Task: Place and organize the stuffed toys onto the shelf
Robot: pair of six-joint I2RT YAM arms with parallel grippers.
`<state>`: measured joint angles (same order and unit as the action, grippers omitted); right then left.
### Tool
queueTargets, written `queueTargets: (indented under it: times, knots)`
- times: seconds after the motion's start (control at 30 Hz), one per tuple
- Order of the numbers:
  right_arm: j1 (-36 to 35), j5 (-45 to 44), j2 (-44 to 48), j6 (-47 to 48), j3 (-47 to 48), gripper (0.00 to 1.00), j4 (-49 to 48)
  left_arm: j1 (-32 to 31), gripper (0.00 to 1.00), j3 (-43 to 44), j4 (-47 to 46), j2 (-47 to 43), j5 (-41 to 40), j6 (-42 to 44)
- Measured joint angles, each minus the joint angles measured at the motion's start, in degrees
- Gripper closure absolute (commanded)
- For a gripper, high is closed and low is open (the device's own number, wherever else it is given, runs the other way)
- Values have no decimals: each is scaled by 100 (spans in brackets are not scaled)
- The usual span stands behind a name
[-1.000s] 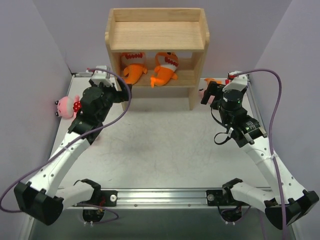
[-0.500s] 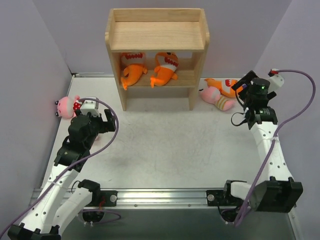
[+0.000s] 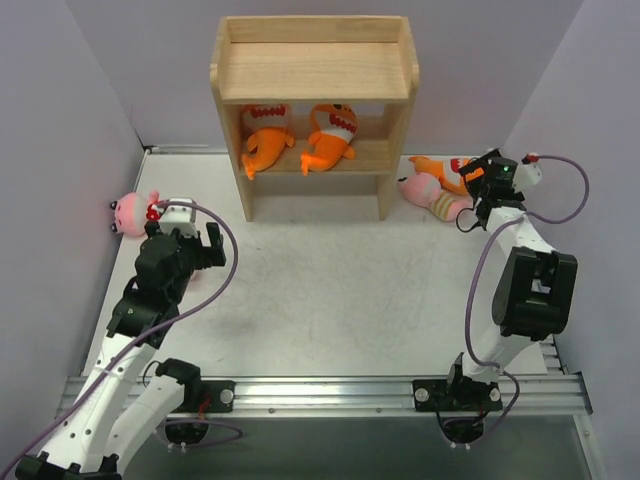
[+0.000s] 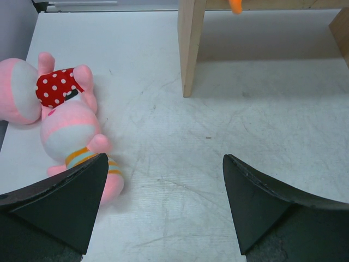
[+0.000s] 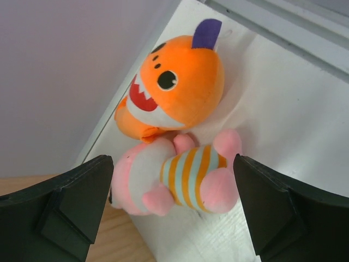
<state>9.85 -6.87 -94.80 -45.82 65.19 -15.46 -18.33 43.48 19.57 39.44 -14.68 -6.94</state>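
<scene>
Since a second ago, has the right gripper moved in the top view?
Yes. The right gripper has swung right, away from the shelf's side panel, and now stands open just right of the striped doll and orange fish.

Pale natural-wood shelf point(image 3: 315, 70). On it, an orange fish toy point(image 3: 267, 140) and a second orange fish toy point(image 3: 330, 138), each with a white toothy mouth. A third orange fish toy point(image 5: 180, 87) has a purple fin, a black eye with a white glint, and a red mouth edged with white teeth. A striped pink doll point(image 5: 188, 174) wears orange and pale bands. A polka-dot pink doll point(image 4: 54, 87) wears red with white spots. A second striped pink doll point(image 4: 73, 136) has a pink-and-whitish head above orange and light-blue bands. The table point(image 4: 245, 125) is white with faint grey scuffs. The walls point(image 3: 100, 80) are lilac.
</scene>
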Motion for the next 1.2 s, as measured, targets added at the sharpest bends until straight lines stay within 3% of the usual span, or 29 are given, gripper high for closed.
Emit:
queueTargets:
  times: [0.27,0.4,0.5,0.6,0.63,0.73,0.9,1.2]
  knots:
    - [107,192,-1550,-424,612,1,-798,0,6,-2,-2,107,-125,22]
    - [157,280,-2131,-623,984,6,-1174,2,6,-2,-2,175,-164,33]
    - [186,334,-2500,-713,1189,24,-1449,2,6,0,-2,216,-170,42]
    - [219,407,-2793,-739,1331,49,-1637,2,6,-2,-2,243,-188,48]
    - [219,433,-2852,-748,1346,63,-1674,2,6,-2,-2,245,-190,59]
    - [219,466,-2874,-702,1346,85,-1751,7,6,-2,-2,247,-201,70]
    - [219,459,-2841,-448,1349,100,-1812,7,7,-2,-2,236,-201,79]
    - [219,289,-1871,247,1349,100,-1609,7,7,-2,-4,74,-199,76]
